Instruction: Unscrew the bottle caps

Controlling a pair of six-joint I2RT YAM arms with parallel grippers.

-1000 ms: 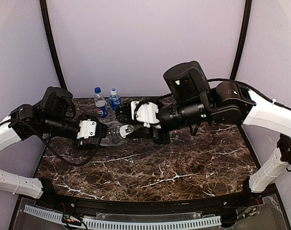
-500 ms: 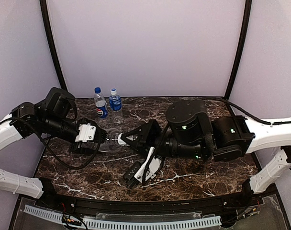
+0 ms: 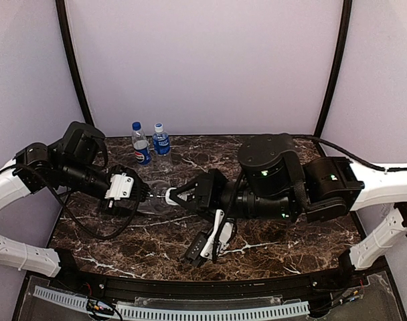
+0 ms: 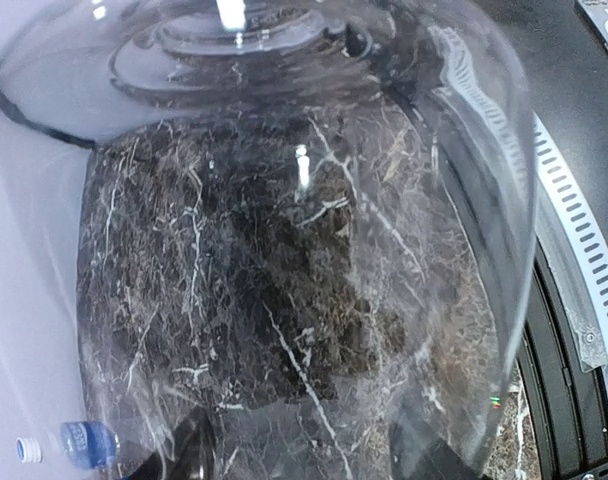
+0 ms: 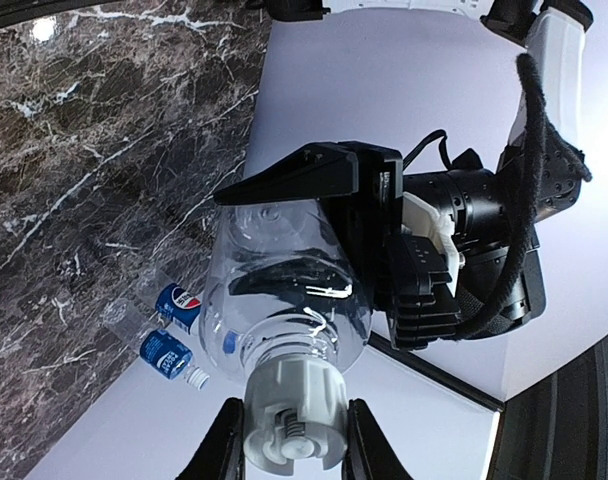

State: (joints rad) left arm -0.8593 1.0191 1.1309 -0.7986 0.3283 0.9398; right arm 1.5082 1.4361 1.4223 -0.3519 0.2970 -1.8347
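1. we see the plain bottle [image 5: 284, 290] held off the table [image 3: 123, 247], lying on its side in the air between the two arms.
2. the left gripper [image 3: 138, 194] is clamped around the bottle's body. the left wrist view looks straight through the clear wall, which fills nearly the whole view.
3. the white cap [image 5: 294, 418] points away from the left arm and straight at the right gripper [image 3: 179, 196]. in the right wrist view its fingers [image 5: 224, 448] sit against opposite sides of the cap, so we read that gripper as closed on the cap.
4. the relation that matters is that the bottle's long axis runs roughly left to right across the table, in line with the right forearm. the cap is at the right gripper's end and the base at the left's. we judge that a roll of the right wrist would turn the cap about its own thread while the left holds the body steady.
5. the cap sits on the neck and the right wrist has turned while gripping it, so we judge this bottle is being opened.
6. the pepsi bottle [image 3: 141, 152] and the blue-label bottle [image 3: 161, 142] stand upright side by side at the back left. their blue cap [image 3: 136, 125] and pale cap [image 3: 158, 126] are on. both are well apart from the grippers and nearer the left arm.
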